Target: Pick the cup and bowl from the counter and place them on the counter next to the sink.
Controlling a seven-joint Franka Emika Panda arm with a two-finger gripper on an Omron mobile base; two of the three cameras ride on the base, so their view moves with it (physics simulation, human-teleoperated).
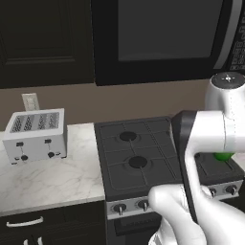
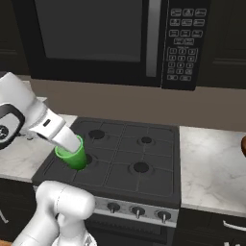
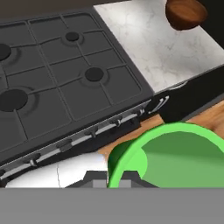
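My gripper (image 2: 68, 145) is shut on the rim of the bright green cup (image 2: 73, 156), which hangs in front of the stove. In the hand view the cup (image 3: 175, 153) is large at the lower right, its rim pinched between my gripper (image 3: 114, 177) fingertips. In the left base view a sliver of the cup (image 1: 223, 156) peeks out under my arm. The reddish-brown bowl (image 3: 185, 13) rests on the white marble counter (image 3: 148, 39) right of the stove, and its edge (image 2: 244, 145) shows at the right border of the right base view. The sink is out of view.
The black stovetop (image 1: 139, 153) with several burners lies behind the arm, with knobs (image 2: 137, 210) along its front. A silver toaster (image 1: 36, 136) stands on the left counter (image 1: 52, 179). A dark microwave (image 2: 105, 38) hangs above the stove.
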